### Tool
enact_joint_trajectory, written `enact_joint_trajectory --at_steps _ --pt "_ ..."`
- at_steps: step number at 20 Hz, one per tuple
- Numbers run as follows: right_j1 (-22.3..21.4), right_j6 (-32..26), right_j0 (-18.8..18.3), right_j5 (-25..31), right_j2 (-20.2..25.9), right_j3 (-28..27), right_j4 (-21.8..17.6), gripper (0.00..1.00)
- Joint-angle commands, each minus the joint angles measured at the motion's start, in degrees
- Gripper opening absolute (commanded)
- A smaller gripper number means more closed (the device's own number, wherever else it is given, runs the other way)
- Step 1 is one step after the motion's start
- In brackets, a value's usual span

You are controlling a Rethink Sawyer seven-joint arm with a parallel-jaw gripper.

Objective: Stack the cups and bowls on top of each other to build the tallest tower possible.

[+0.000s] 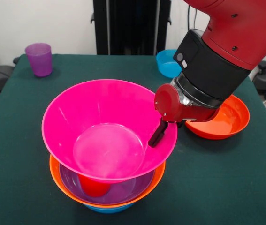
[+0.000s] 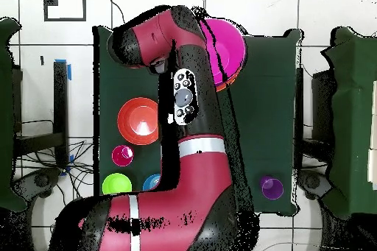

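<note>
Tower base (image 1: 108, 207): nearest you, a blue bowl sits under an orange bowl (image 1: 57, 180), which cradles a purple bowl (image 1: 128, 190); nesting keeps this pile wide and steady.
Red cup (image 1: 93, 185): you see it standing inside the purple bowl, acting as a spacer that props up what lies above.
Pink bowl (image 1: 83, 119): it rests on the cup, tilted a little and raised clear of the bowls below, which is where the tower gains its height.
End effector (image 1: 158, 133): one dark finger (image 1: 157, 135) hangs just inside the pink bowl's rim on the side nearer the arm; you cannot tell whether it is spread or pressed together, or whether it pinches the rim.
Red-orange bowl (image 1: 229, 123): lying on the tabletop (image 1: 226, 187) behind the arm, unstacked.
Blue bowl at the back (image 1: 166, 63): also loose, near the far edge.
Purple cup (image 1: 39, 59): upright at the far corner, well apart from the tower.
Judgement: your tower is partly built; several pieces remain to add.
</note>
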Motion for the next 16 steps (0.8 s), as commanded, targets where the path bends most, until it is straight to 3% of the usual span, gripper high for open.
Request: enact_joint_trajectory --at_steps 1,16 --pt "0.32 -2.94 1.03 -2.68 1.02 3.44 0.25 0.0" --pt "0.41 -6.72 0.23 -3.44 1.36 1.46 -1.11 0.0"
